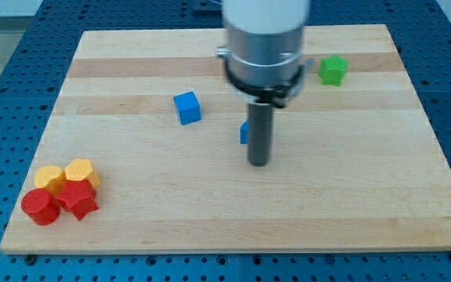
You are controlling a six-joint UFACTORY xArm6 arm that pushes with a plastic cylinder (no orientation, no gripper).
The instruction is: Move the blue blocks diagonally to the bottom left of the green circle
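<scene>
A blue cube (186, 107) sits on the wooden board, left of centre in the upper half. A second blue block (243, 132) is mostly hidden behind my rod; only its left edge shows. My tip (259, 164) is moving over the board just below and right of that hidden blue block, and to the right of the blue cube. No green circle shows. A green star-shaped block (333, 70) lies at the view's upper right, above and right of my rod.
At the view's bottom left a cluster holds two yellow blocks (66, 175), a red cylinder (39, 207) and a red star-like block (77, 199). The arm's wide body (263, 39) hides the board's top centre.
</scene>
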